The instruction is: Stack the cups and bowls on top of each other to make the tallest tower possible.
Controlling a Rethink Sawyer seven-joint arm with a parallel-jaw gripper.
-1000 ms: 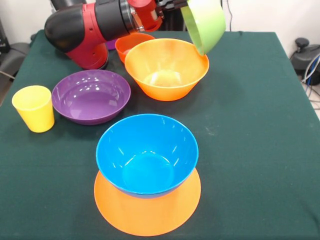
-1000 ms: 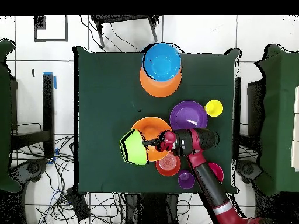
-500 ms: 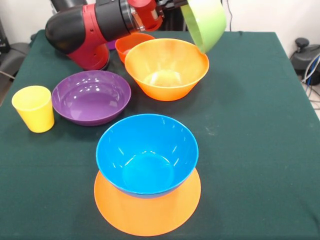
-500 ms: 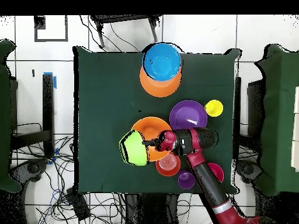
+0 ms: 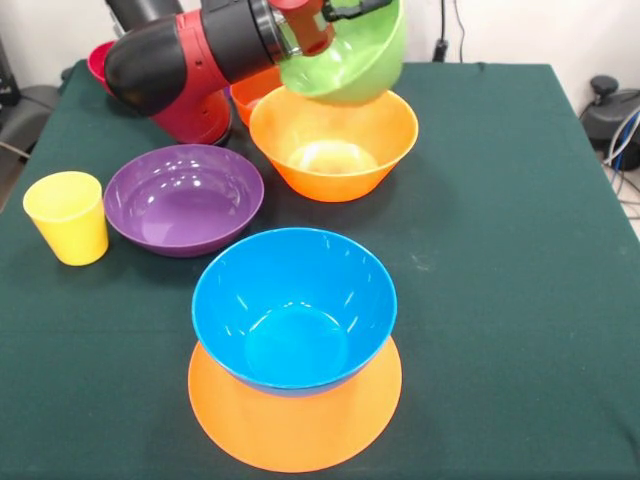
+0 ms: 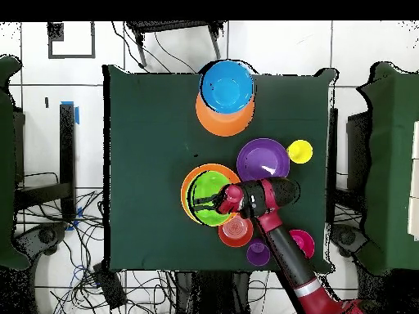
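Note:
My gripper is open at the rim of the green bowl. The bowl is loose, almost level, mouth up, just over the upright large orange bowl. The tower is a blue bowl resting on an upturned large orange bowl. A wide purple bowl and a yellow cup stand beside each other. A translucent purple cup shows near the arm in the overhead view.
A small orange-red bowl sits behind the upright orange bowl, partly under the arm. A pink-red bowl stands at a table corner. Cables lie on the floor around the table.
The green bowl has swung from a steep tilt beside the upright orange bowl's rim to nearly level, directly over that bowl. The arm shifted slightly with it.

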